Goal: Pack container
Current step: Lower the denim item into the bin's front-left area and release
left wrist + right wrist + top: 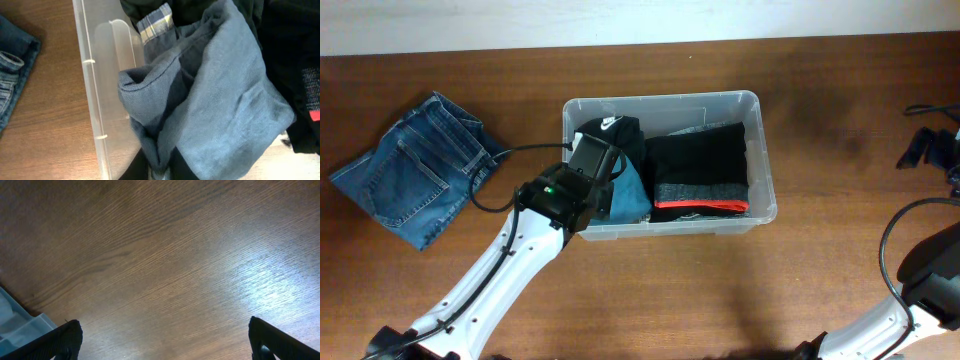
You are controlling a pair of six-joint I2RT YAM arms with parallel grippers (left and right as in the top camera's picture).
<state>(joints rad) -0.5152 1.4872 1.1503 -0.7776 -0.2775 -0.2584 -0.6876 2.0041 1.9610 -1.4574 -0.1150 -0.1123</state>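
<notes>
A brown wooden surface (800, 290) is seen from above. The container (665, 98), a clear plastic bin with rounded corners, sits near the middle of the surface, a little toward its far edge, with its long side running left to right.

Clothes lie inside the container. In the right half is a folded black garment (700, 165) with a grey band and a red stripe along its near edge. At the far left is a black garment with a white logo (610, 128). At the near left is a loosely bunched blue-grey cloth (632, 203). The left wrist view shows this cloth close up, crumpled against the container's left wall, with a small patch of plaid fabric (155, 25) just beyond it.

The left arm (510, 250), white with a black wrist, reaches in from the near left corner of the surface. Its end is over the container's left half, above the blue-grey cloth. The left fingers (135, 172) show only as dark shapes at the bottom edge of the wrist view, against the cloth. Whether they grip the cloth cannot be told.

A pair of folded blue jeans (415, 180) lies on the surface well to the left of the container.

The right arm (930, 280) is at the near right corner, well away from the container. The right fingers (62, 342) stand wide apart over bare wood with nothing between them. Black cables (930, 145) lie at the right edge.
</notes>
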